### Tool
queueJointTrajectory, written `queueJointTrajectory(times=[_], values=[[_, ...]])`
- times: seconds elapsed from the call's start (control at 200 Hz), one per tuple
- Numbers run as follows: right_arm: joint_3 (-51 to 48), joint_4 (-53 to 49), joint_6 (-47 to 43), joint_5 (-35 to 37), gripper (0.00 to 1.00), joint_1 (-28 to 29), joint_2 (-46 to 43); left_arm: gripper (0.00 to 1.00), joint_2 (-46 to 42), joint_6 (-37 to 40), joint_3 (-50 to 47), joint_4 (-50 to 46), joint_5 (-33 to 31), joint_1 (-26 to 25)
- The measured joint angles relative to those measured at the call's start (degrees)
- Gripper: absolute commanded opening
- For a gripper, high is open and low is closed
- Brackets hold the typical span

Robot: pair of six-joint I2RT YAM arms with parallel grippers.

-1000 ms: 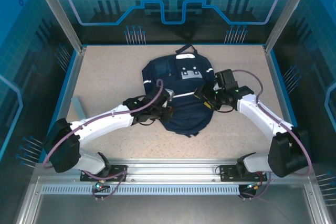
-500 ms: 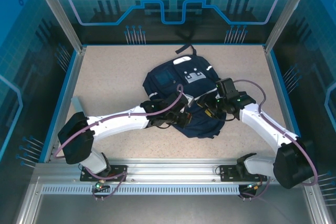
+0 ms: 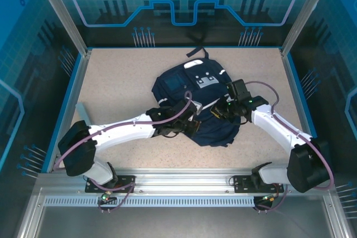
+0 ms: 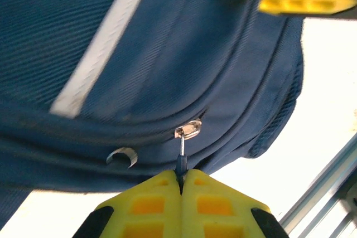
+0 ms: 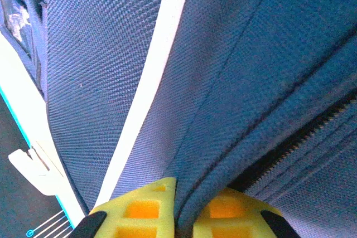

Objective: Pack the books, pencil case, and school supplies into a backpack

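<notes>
the backpack [image 3: 184, 85] lies near the middle of the table [image 3: 111, 82], its top loop toward the far wall and its near edge bunched between the two arms. the left gripper [image 4: 180, 181] has its yellow fingers pressed together on the zipper pull [image 4: 181, 157], whose slider sits just above them on the curved zip line, below a white stripe. the right gripper [image 5: 177, 202] is clamped on a raised fold of the backpack fabric, beside a zipper track [image 5: 301, 132]. in the overhead view both grippers sit close together at the bag's near side. bare tabletop lies wide to the left, narrower to the right, with a strip between the bag's bottom edge and the near rail [image 3: 184, 178].
</notes>
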Motion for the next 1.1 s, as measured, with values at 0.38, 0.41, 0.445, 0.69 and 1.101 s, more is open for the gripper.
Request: queueJointTrajectory(times=[0.38,0.41,0.445,0.69,1.101], values=[[1.5,-0.7,-1.1,-1.1,0.08,0.0,0.2,0.0,-7.7,-0.1,-5.3,0.9,-2.0,6.0],[1.5,-0.7,-1.2,-1.1,0.08,0.0,0.3,0.0,-7.5,-0.1,-5.3,0.9,-2.4,6.3],[1.5,-0.7,-1.3,-1.0,0.08,0.0,0.3,0.0,-7.1,-0.1,-5.2,0.8,-2.7,6.7],[1.5,0.5,-1.5,0.3,0.08,0.0,0.3,0.0,-1.2,0.0,-2.0,0.4,-1.7,10.4],[1.5,7.5,-0.4,-0.2,0.08,1.9,4.0,0.2,5.6,-0.1,3.3,-0.1,1.3,17.1]])
